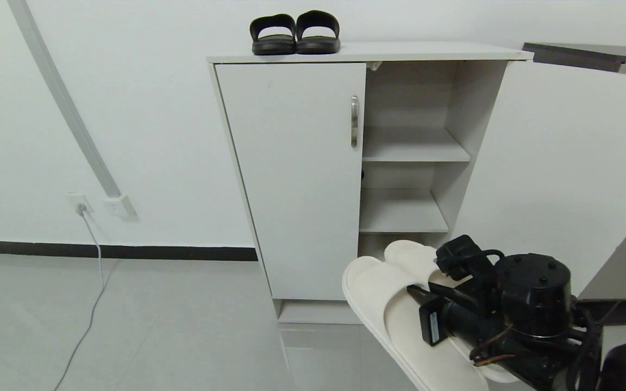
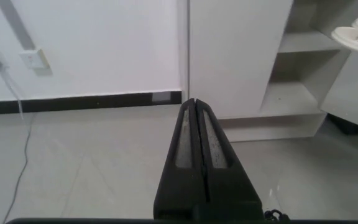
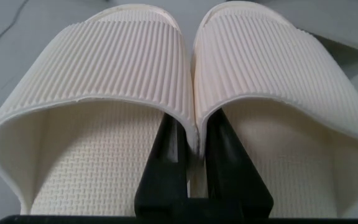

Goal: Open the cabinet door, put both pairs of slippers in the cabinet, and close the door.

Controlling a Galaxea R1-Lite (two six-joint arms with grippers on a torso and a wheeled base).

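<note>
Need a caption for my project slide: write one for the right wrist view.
Right gripper pinches the white slippers together by their adjoining inner sides, one finger tucked inside each.

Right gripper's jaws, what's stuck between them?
The inner edges of both white slippers, pressed together, one jaw inside each slipper. The right wrist view shows it.

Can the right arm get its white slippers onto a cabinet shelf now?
Probably yes: the white cabinet's right door stands open, and the right gripper holds the white ribbed slippers just before the bare shelves.
</note>
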